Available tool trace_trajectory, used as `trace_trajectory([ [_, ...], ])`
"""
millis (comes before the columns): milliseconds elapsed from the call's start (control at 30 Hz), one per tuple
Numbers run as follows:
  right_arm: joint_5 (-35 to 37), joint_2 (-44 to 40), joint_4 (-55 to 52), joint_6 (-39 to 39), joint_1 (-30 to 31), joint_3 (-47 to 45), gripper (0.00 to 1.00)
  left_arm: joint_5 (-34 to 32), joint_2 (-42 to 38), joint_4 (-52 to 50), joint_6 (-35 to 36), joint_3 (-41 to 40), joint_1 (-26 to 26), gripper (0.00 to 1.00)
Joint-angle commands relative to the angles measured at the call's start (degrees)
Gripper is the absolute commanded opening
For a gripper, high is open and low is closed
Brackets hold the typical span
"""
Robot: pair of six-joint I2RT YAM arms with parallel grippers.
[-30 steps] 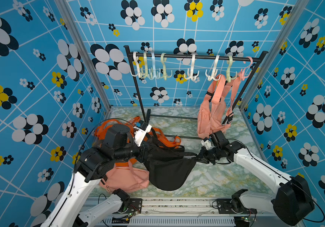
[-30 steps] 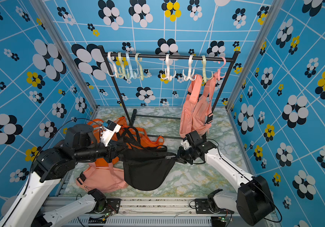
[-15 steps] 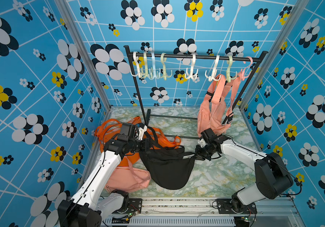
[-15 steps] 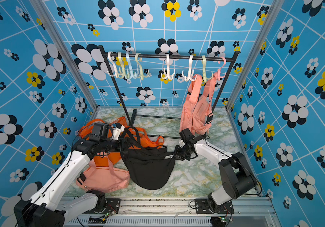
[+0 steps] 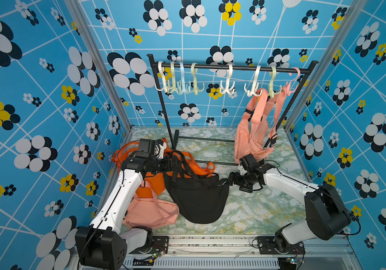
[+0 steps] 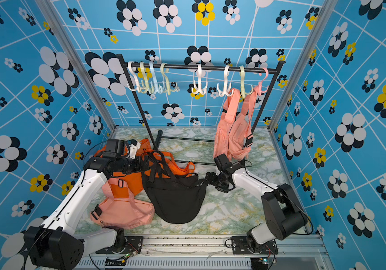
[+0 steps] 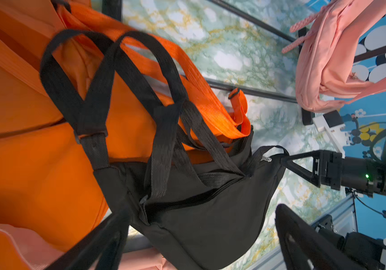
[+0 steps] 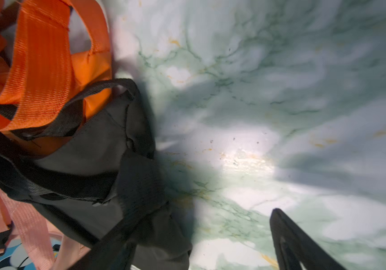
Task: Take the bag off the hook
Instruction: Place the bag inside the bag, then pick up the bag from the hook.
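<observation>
Limp black bag (image 5: pixel 199 201) on table (image 5: pixel 257 210); my left claw (image 5: pixel 172 163) and right claw (image 5: pixel 232 178) wide, empty
Soft, light cloth; I judge its straps (image 7: pixel 164 131) the surest hold

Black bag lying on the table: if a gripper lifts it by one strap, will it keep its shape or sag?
Likely floppy: the black bag lies slumped flat with creased fabric. Its straps loop loosely, so they would probably trail and might snag the orange bag they rest on. It looks empty, so probably light.
</observation>
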Motion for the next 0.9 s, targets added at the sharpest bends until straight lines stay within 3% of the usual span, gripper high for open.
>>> trace_trajectory([
  [0, 13.0, -9.4, -5.2, -2.1, 0.3, 0.6, 0.99, -5.7, -3.7, 0.1, -0.6, 4.6, 0.2, 0.99],
  [167, 29.1, -22.6, -10.1, -5.5, -1.1, 4.1, 0.99, -12.9, -7.3, 3.0, 0.1, 8.7, -3.9, 0.99],
  [333, 36.8, -30.0, -12.2, -11.9, -3.4, 11.0, 0.99, -24.1, -6.8, 7.8, 4.2, 12.2, -16.9, 0.99],
  [567, 35.4, -28.2, -8.7, -15.3, -3.6, 17.1, 0.99, -23.4, 3.7, 11.0, 6.3, 19.7, -27.0, 0.99],
  [733, 27.8, -25.6, -1.8, -16.1, -3.7, 18.0, 0.99, -20.7, 11.5, 16.5, 6.1, 23.9, -32.9, 0.99],
  [867, 20.7, -22.4, 0.4, -17.3, -3.7, 20.1, 0.99, -20.4, 18.2, 14.3, 7.0, 28.8, -35.8, 0.99],
])
